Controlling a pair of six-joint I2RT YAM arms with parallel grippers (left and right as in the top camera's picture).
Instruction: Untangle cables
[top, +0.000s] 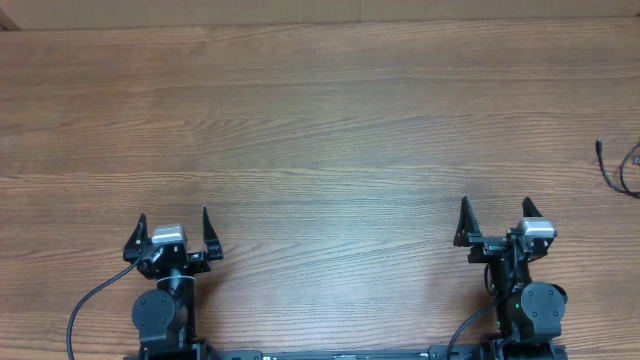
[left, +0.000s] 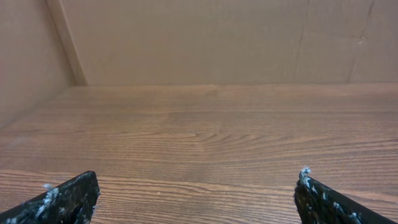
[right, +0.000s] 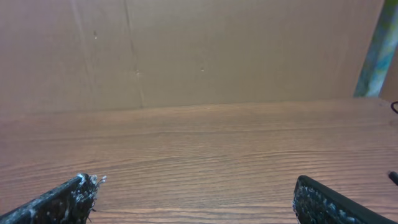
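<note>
Both arms sit folded at the near edge. Left claw (top: 173, 226) and right claw (top: 497, 213) gape wide, holding nothing.

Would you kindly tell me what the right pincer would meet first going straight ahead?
The right pincer looks free across the brown wooden table, probably reaching the tan cardboard wall first; the thin black cables lie off to its right.

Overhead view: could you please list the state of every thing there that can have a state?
left gripper: open, fingers spread, holding nothing.
right gripper: open, fingers spread, holding nothing.
cables: lying at the right edge of the table, mostly cut off by the frame, touched by neither gripper.
</note>
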